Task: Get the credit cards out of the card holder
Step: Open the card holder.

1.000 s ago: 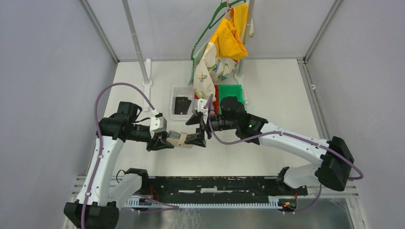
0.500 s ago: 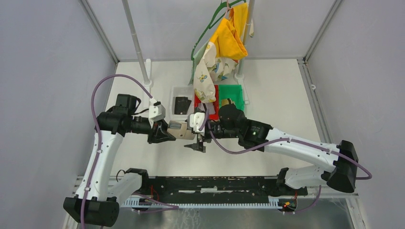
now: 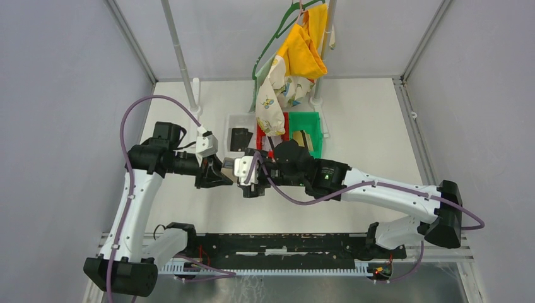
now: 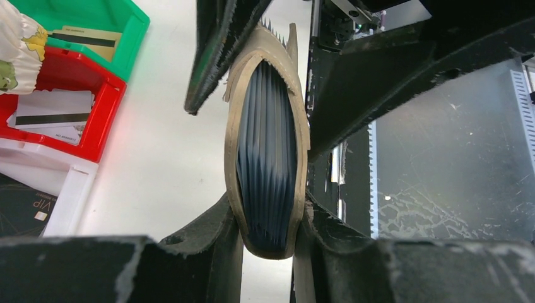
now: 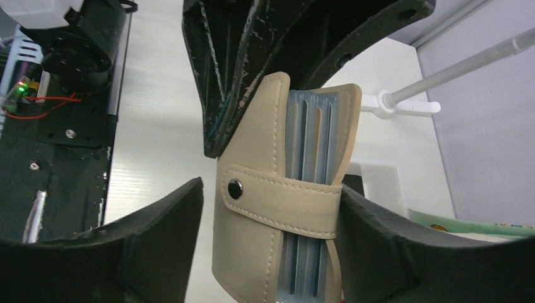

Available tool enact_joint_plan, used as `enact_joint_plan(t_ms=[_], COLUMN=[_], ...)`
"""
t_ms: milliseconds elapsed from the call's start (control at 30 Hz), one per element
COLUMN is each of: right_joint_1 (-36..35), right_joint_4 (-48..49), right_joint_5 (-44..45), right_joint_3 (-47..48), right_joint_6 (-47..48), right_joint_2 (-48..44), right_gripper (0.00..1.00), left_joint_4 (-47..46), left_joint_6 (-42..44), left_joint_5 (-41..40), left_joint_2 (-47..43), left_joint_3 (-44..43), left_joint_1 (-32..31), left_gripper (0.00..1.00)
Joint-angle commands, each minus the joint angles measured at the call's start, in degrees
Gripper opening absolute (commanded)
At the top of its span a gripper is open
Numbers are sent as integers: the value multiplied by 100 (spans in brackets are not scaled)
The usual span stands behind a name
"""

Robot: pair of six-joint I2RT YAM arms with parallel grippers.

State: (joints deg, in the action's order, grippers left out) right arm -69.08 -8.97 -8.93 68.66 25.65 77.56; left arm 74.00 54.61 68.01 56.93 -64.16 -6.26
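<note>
The tan card holder [image 4: 267, 161] is pinched at its folded spine between my left gripper [image 4: 268, 221] fingers and held above the table. Its snap tab [image 5: 277, 202] is fastened, and blue-grey sleeves [image 5: 309, 145] show inside. I cannot tell whether cards sit in them. My right gripper [image 5: 271, 189] is open and straddles the holder. Its right finger [image 5: 378, 240] touches the holder and its left finger [image 5: 158, 233] stands apart. In the top view the left gripper [image 3: 222, 177] and right gripper [image 3: 243, 186] meet and mostly hide the holder.
Three bins stand behind the grippers. The white bin [image 3: 232, 121] holds a black card [image 3: 240, 139]. The red bin [image 4: 101, 117] holds pale cards [image 4: 53, 110]. The green bin [image 3: 315, 123] holds a tan card [image 4: 79, 36]. Cloths on a hanger [image 3: 290, 63] hang over the bins.
My right gripper turned, rose slightly and now straddles the holder. The left gripper kept the holder and lifted it slightly.
</note>
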Motion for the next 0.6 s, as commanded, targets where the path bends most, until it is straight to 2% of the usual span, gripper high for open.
enact_joint_plan(t_ms=[0, 167, 200, 300, 333, 433, 567], right_joint_1=[-17, -18, -15, -9, 6, 135, 622], right_joint_4=[-341, -753, -782, -736, -695, -663, -166], right_joint_5=[269, 537, 510, 206, 20, -832, -2138], right_joint_3=[479, 820, 839, 825, 816, 870, 673], right_joint_6=[212, 277, 283, 145, 45, -355, -1156], right_joint_2=[144, 330, 331, 277, 272, 337, 299], right_gripper=[70, 55, 53, 46, 42, 33, 26], left_joint_4=[-26, 234, 339, 670, 771, 994, 998], left_joint_6=[-294, -206, -96, 312, 449, 911, 1184], left_joint_5=[574, 673, 674, 653, 645, 669, 663], left_joint_2=[37, 144, 163, 211, 207, 131, -134], left_joint_3=[-345, -488, -526, -611, -624, -597, -555], left_joint_1=[-19, -16, -20, -16, -15, -22, -17], left_gripper=[2, 4, 9, 45, 53, 65, 69])
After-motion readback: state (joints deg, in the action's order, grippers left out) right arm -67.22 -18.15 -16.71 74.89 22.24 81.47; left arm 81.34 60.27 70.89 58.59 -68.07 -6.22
